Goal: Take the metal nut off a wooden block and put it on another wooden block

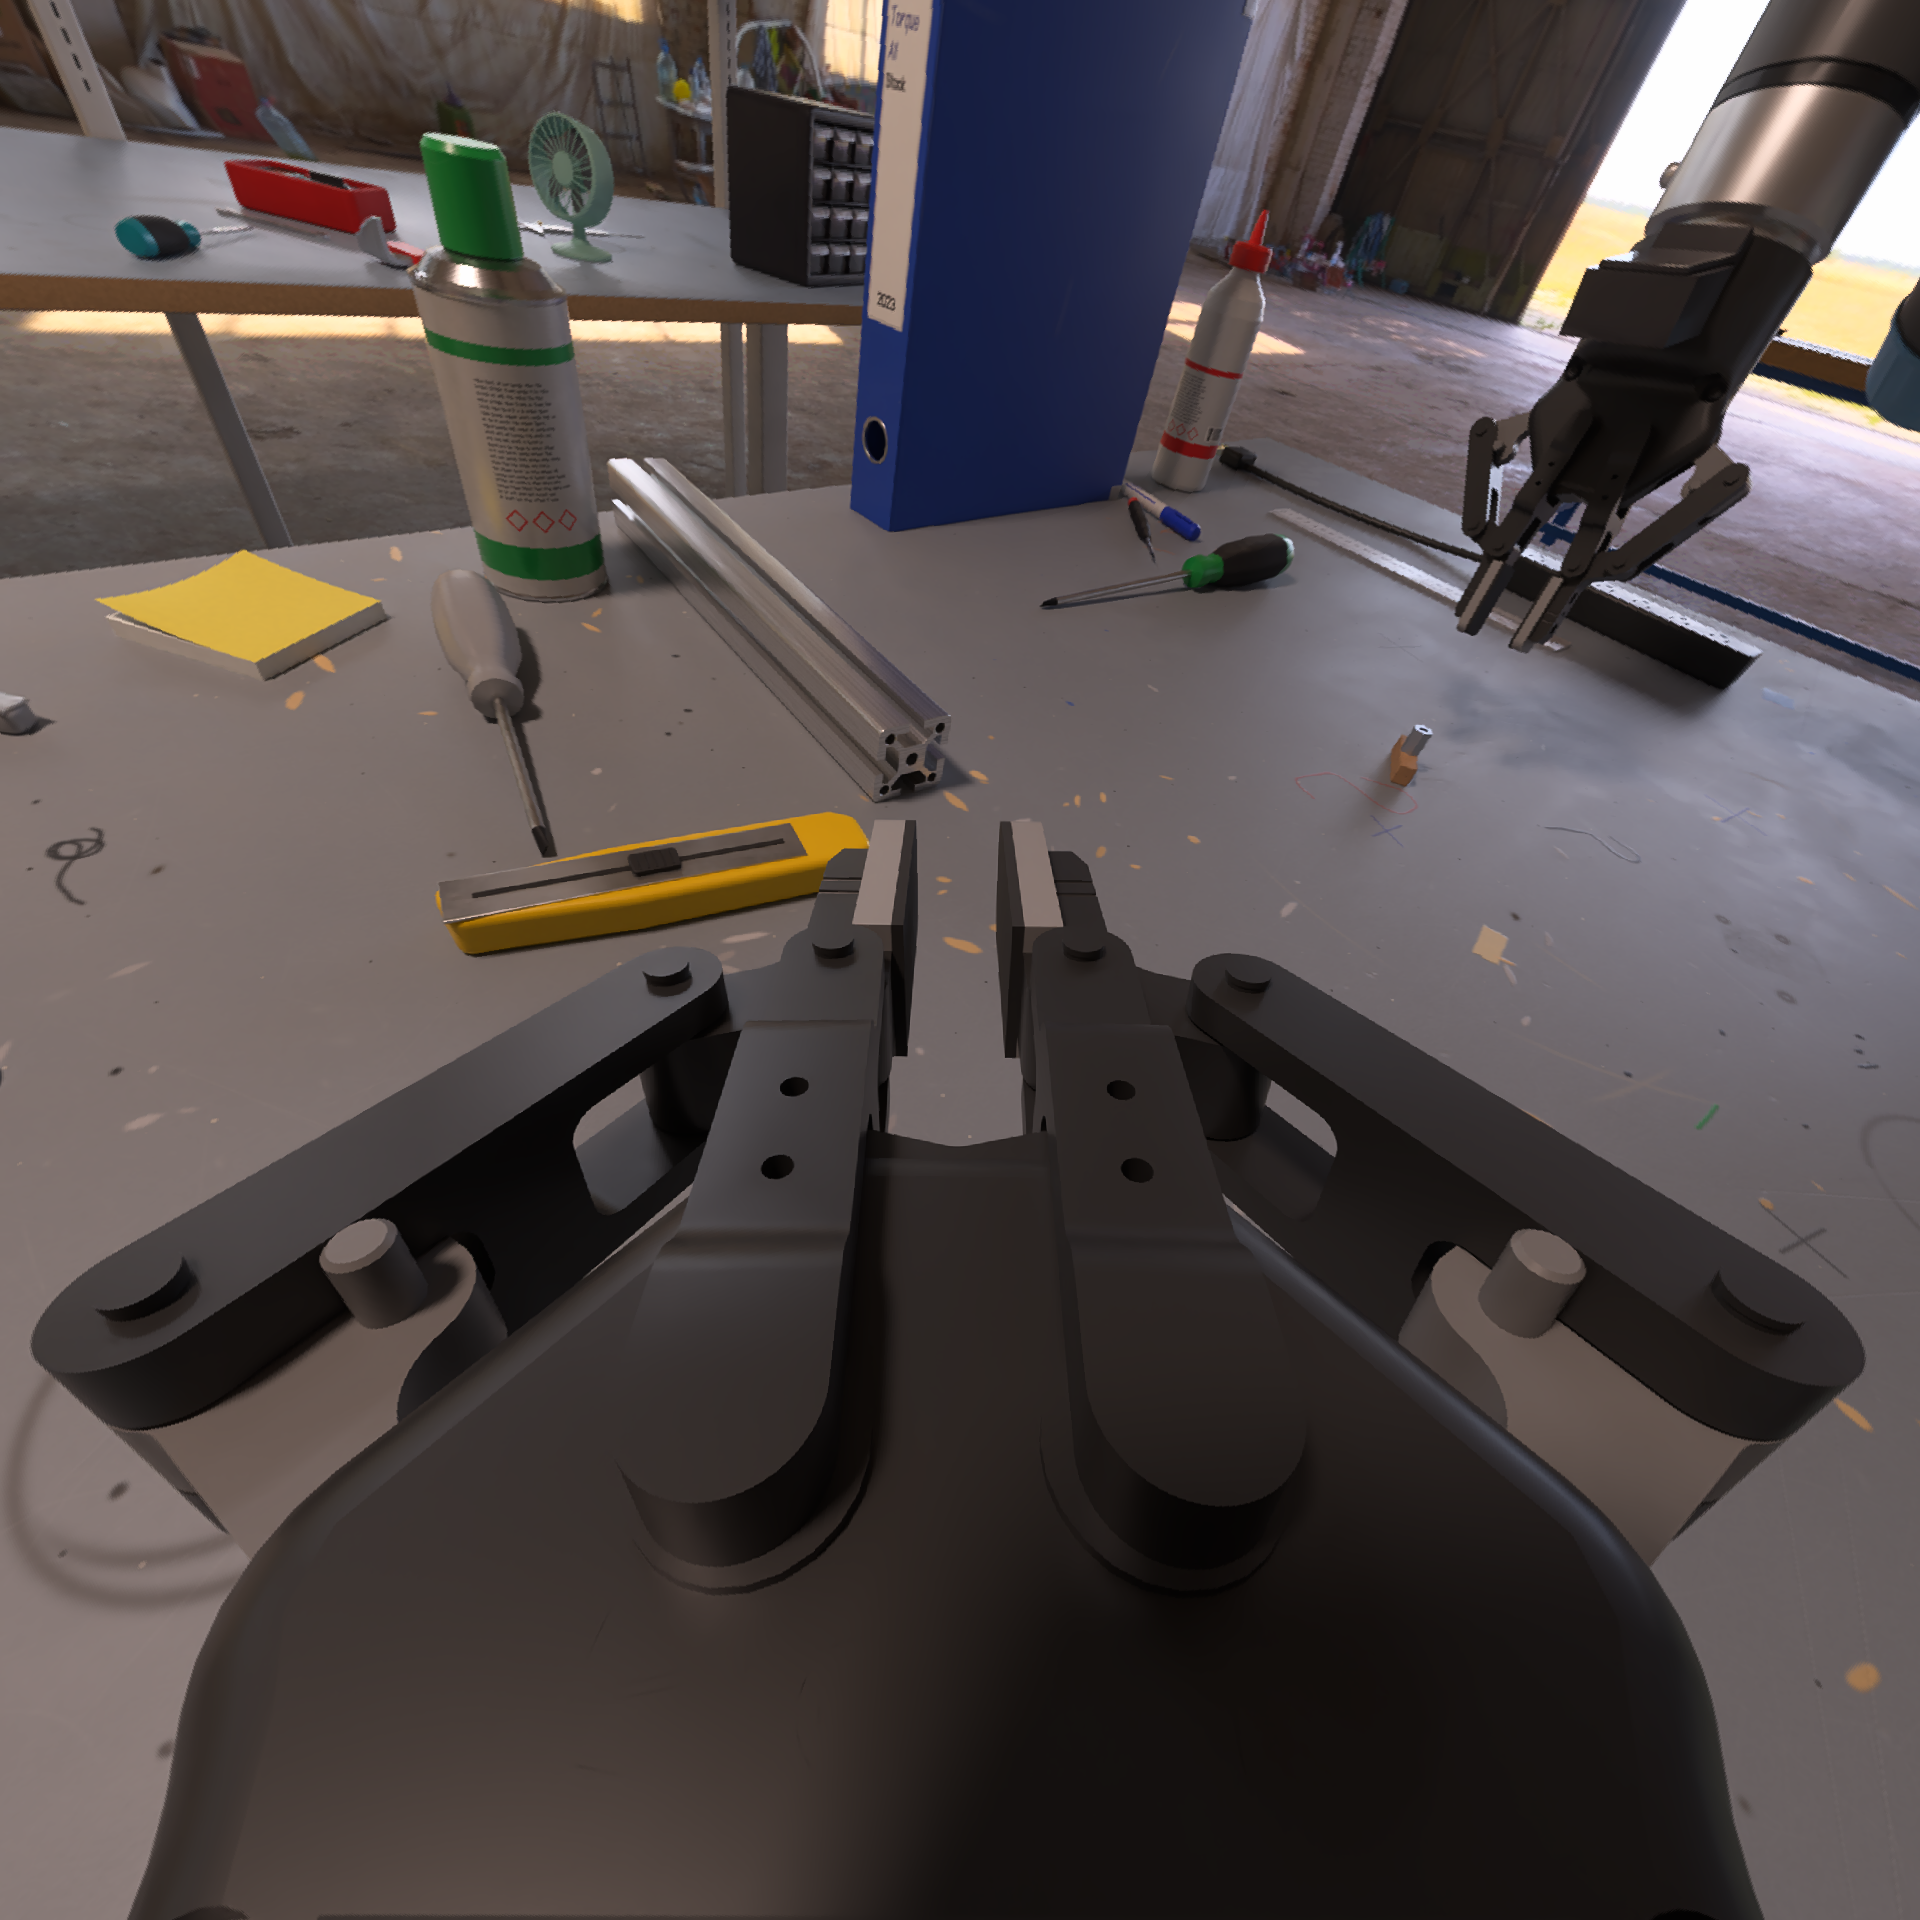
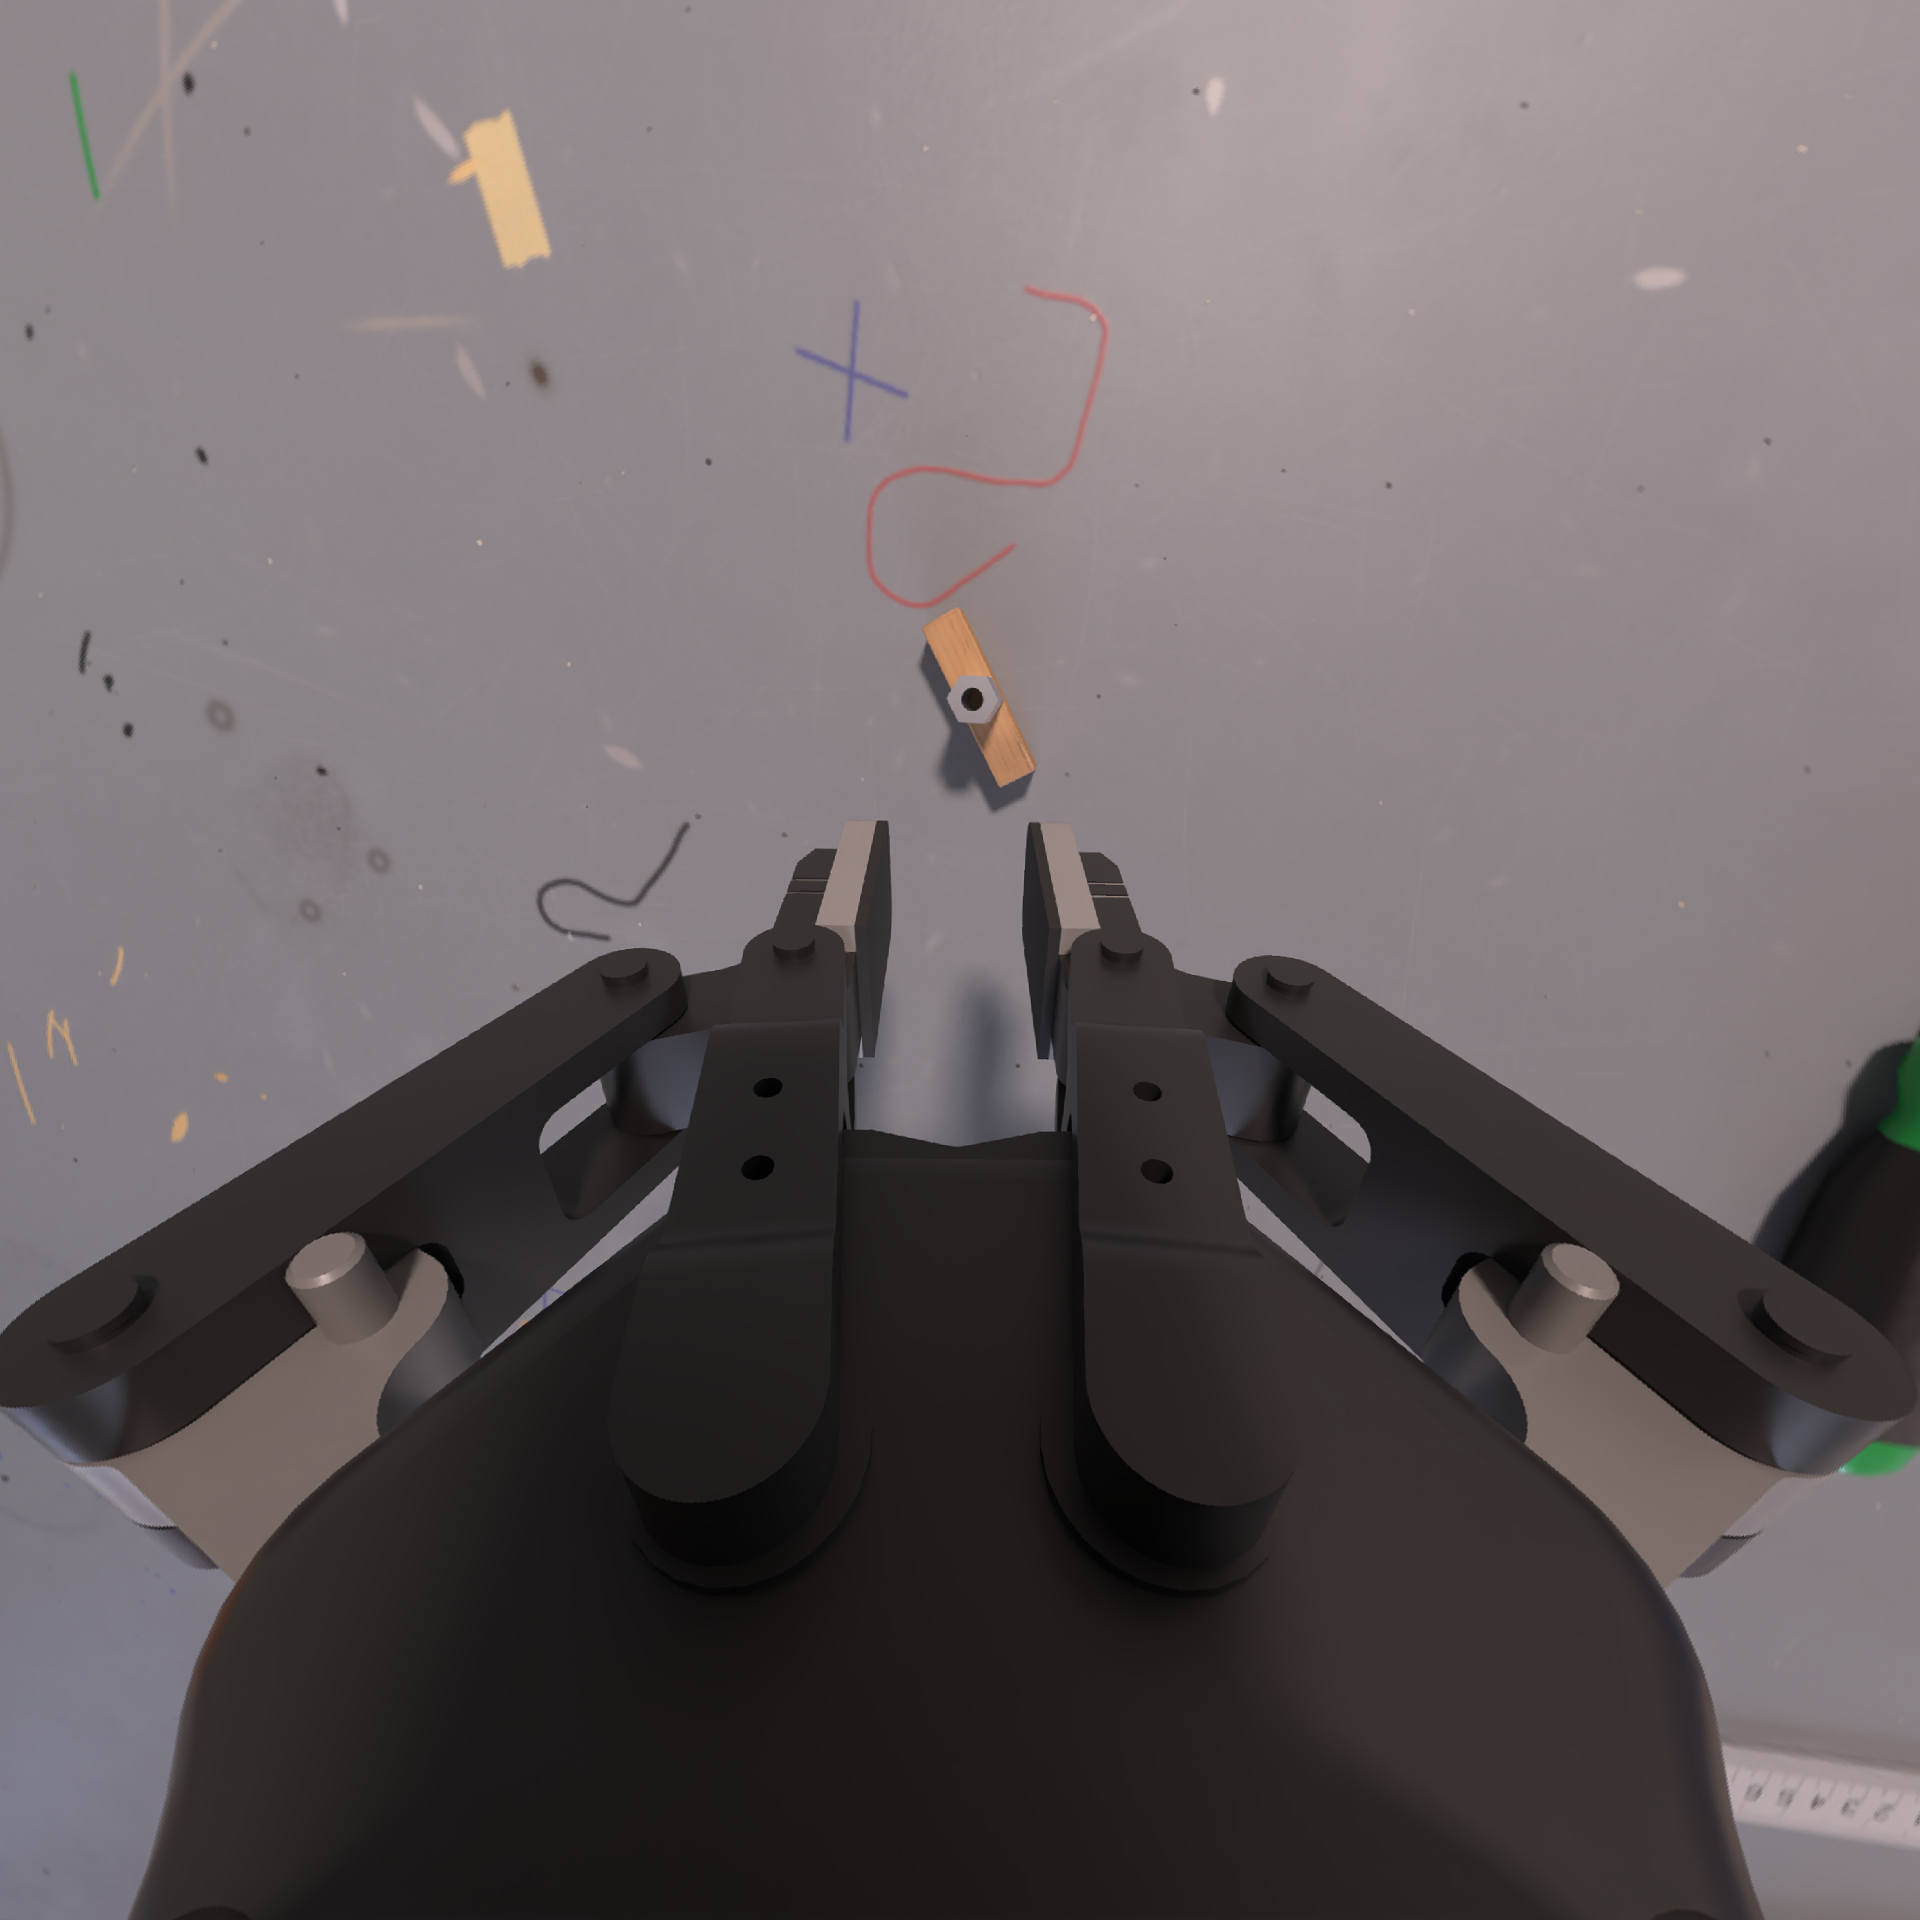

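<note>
Item: hex metal nut (image 2: pixel 972 698), seated mid-length on a wooden block (image 2: pixel 980 697) on the bench (image 2: pixel 1455 520), just ahead of the empty, parted right end effector (image 2: pixel 957 868), block's long axis diagonal to its fingers; left end effector (image 1: pixel 957 868), likewise parted and empty, well apart.

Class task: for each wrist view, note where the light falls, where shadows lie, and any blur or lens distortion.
Left wrist view: bright daylight washes out the doorway at top right; the blue binder leans from wide-angle stretch. Right wrist view: even, soft light; the metal nut and wooden block cast a shadow to lower left; the green-handled screwdriver at the right edge is sharp but cut off.
</note>
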You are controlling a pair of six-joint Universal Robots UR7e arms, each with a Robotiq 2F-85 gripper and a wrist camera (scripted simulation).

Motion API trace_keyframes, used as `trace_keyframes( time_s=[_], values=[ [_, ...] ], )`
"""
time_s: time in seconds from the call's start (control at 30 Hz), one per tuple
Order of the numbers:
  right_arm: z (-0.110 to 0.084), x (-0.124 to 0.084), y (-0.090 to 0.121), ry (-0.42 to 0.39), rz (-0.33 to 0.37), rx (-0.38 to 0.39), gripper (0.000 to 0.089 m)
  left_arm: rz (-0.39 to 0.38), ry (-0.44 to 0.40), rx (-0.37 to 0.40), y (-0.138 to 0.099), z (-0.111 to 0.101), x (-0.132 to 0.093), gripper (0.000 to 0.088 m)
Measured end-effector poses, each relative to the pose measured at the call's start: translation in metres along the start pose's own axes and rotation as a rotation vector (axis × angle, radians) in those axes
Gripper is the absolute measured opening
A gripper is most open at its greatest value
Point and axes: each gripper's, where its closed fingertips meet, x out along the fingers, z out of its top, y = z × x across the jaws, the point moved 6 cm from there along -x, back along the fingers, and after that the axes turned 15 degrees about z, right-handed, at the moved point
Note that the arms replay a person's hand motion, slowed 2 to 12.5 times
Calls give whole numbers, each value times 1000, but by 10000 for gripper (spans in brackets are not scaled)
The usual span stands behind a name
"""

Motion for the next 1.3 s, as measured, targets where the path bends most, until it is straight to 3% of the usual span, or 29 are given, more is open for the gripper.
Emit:
trace_keyframes(
  time_s=[0.23, 0.4, 0.7, 1.3],
  values=[
    [4, 13, -11, 30, 123, -118, 189, 51, 31, -8, 4, 3, 8, 138],
    [9, 25, -15, 34, 171, -196, 189, 66, 62, -4, 3, 4, 15, 138],
    [15, 44, -24, 58, 117, -305, 278, 78, 106, 36, -1, 6, 25, 138],
    [12, 57, -27, 88, 98, -400, 298, 45, 140, 63, -11, 4, 38, 143]
  ],
)
